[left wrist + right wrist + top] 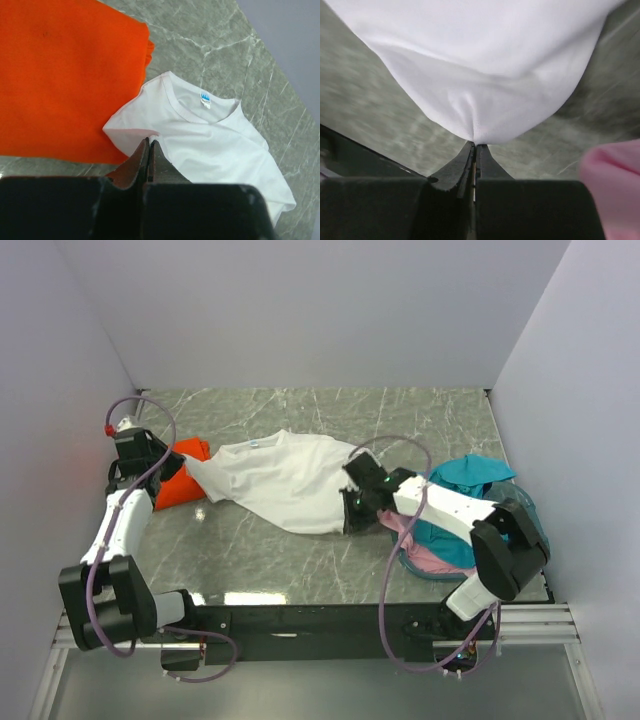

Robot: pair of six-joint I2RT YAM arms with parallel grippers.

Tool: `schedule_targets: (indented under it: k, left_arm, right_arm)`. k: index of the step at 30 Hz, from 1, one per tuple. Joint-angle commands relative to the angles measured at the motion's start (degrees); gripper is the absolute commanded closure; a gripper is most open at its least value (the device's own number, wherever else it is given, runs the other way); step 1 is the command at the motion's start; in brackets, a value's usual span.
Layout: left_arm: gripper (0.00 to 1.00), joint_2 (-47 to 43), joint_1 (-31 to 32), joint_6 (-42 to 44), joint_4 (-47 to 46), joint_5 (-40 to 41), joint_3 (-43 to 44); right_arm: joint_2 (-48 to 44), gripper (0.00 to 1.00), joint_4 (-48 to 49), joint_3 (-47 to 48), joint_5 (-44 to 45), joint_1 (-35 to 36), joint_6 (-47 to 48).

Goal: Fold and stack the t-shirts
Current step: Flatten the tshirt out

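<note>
A grey marbled table (300, 570) is enclosed by pale walls (300, 310) on three sides. At its right edge a teal basket (528, 512) is seen, with a teal t-shirt (470, 478) heaped on top and a pink t-shirt (425, 552) spilling over the near rim. Much of both is hidden by the right arm (450, 508), which is laid across them. An orange t-shirt (178, 488) is set at the left. Between the two sides a white t-shirt (285, 480) is spread across the middle of the table, collar toward the back (a blue label (205, 98) is shown inside the neck by the left wrist camera).

The left arm (120, 525) is stretched forward along the left wall. The left gripper (186, 466) is turned inward and pinched tight on the white t-shirt's left edge, held well above the orange t-shirt. The right arm is bent over the basket and reached leftward. The right gripper (352, 502) is clamped on the white t-shirt's right edge, the cloth gathered to a point at the fingertips (465, 160).
</note>
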State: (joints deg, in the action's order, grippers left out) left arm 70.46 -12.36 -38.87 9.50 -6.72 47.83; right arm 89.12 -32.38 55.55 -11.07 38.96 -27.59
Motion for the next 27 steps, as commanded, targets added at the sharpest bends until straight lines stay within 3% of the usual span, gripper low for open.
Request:
schedule_targets:
  k: [1, 5, 8, 15, 18, 22, 27]
  left_arm:
    - [1.0, 5.02, 0.14, -3.49, -4.84, 0.82, 4.98]
    - [1.0, 11.71, 1.89, -4.54, -4.4, 2.24, 13.84]
    - [1.0, 14.09, 3.3, -6.21, -4.22, 2.33, 24.02]
    - [1.0, 16.64, 3.48, -8.77, 0.34, -2.68, 45.2]
    - [1.0, 15.86, 3.57, -8.07, 3.15, -4.44, 52.87]
    - [1.0, 10.6, 3.57, -7.71, 3.42, -5.49, 56.58]
    - [1.0, 0.58, 3.48, -7.36, -0.08, -1.03, 53.43]
  right_arm:
    - [-5.18, 1.0, -3.65, 9.81, 1.06, -5.19, 5.43]
    - [-4.4, 1.0, -1.63, 16.77, -3.34, -13.37, 8.34]
    - [-0.2, 1.0, -4.52, 28.44, -3.26, -16.36, 10.89]
    - [7.55, 1.0, -12.35, 60.93, 0.25, -18.56, 15.55]
    - [8.0, 1.0, -14.9, 70.36, 2.97, -18.57, 17.75]
    - [0.47, 1.0, -10.45, 71.2, 5.35, -18.66, 19.07]
    - [-12.46, 1.0, -0.15, 61.02, 5.18, -18.66, 19.86]
